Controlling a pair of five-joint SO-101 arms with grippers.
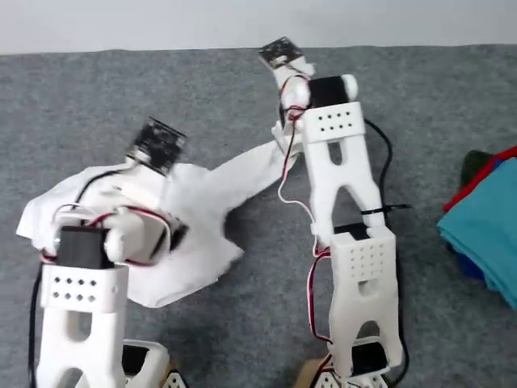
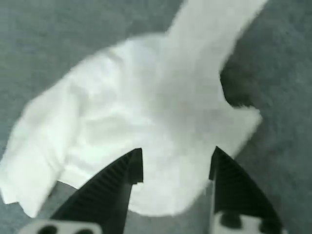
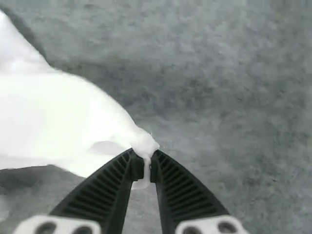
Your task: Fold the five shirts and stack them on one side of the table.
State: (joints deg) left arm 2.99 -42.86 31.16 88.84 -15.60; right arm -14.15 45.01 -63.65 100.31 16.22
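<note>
A white shirt (image 1: 202,218) lies rumpled on the grey carpeted table, left of centre, one corner drawn out toward the far middle. My right gripper (image 3: 145,168) is shut on that corner of the white shirt (image 3: 58,126), and in the high view the right gripper (image 1: 284,133) sits at the stretched tip. My left gripper (image 2: 175,168) hangs open just above the body of the white shirt (image 2: 146,112), nothing between its fingers. In the high view the left arm's wrist (image 1: 129,226) covers the shirt's middle.
A stack of folded shirts (image 1: 489,214), teal on top with red and dark blue edges, sits at the table's right edge. Bare grey carpet (image 1: 428,105) lies between the right arm and the stack. Both arm bases stand at the near edge.
</note>
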